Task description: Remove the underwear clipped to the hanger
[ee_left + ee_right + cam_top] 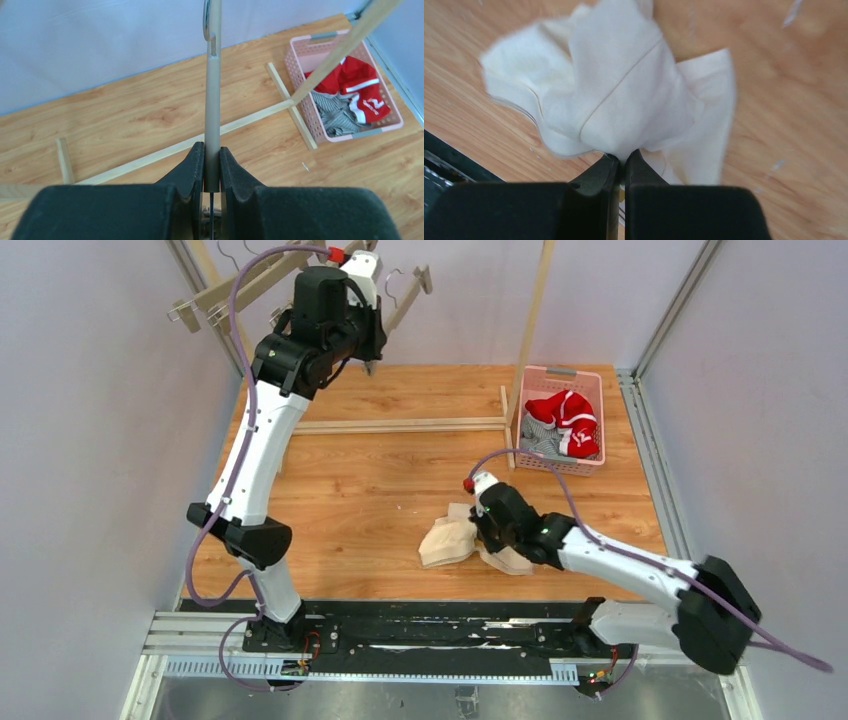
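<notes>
Pinching cream briefs (624, 90) on the table (370, 490), right end effector (621, 162) is clenched on the fabric; left end effector (212, 155) clamps the grey hanger bar (212, 100).

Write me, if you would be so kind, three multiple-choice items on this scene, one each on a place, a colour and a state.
1. Where is the red underwear?
A. under the cream underwear
B. in the pink basket
C. in the left tool

2. What colour is the garment in the right tool?
A. red
B. grey
C. cream

3. How is the left tool?
A. shut on the hanger bar
B. wide open
C. shut on the red underwear

Answers: 1 B, it lies in the basket beside a grey striped pair; 2 C, the right wrist view shows the tool pinching cream cloth; 3 A, the left wrist view shows it clamped on the grey bar.
</notes>
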`<state>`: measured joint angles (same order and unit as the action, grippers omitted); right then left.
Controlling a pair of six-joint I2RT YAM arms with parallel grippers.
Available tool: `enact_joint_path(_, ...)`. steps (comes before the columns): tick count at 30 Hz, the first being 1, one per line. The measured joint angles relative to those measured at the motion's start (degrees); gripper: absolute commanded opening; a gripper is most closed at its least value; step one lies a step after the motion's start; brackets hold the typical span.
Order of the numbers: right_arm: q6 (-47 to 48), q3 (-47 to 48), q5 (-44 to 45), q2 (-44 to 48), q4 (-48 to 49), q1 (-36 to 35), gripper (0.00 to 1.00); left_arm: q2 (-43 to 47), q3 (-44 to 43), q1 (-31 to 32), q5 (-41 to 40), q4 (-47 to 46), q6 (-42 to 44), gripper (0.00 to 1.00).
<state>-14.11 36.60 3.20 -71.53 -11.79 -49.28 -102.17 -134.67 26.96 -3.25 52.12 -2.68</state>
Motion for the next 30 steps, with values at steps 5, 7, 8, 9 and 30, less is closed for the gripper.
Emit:
enact_joint_path(5, 2.97, 8.37, 14.32, 12.76, -3.13, 0.02, 0.01, 1.09, 1.99, -2.82, 0.63, -2.43, -0.66, 0.0)
enact_joint_path(7, 5.51, 12.63, 20.2, 15.61, -2.03, 0.81, 0.01, 1.9, 3.21, -3.1, 1.07, -3.69, -1.11, 0.0)
enact_joint_path(8, 6.69, 14.51, 22.25, 16.35, -1.27, 1.75, 0.01, 2.08, 3.32, -3.19, 1.22, -4.15, -1.29, 0.0)
enact_joint_path(9, 7.67, 16.26, 23.89, 16.63, -0.85, 3.17, 0.01, 2.16, 3.32, -3.21, 1.42, -4.85, -1.6, 0.0)
enact_joint_path(30, 11.19, 23.71, 13.84, -0.22, 9.18, 40.72, 0.01, 1.29, -2.03, -5.68, 1.57, -13.44, -2.95, 0.0)
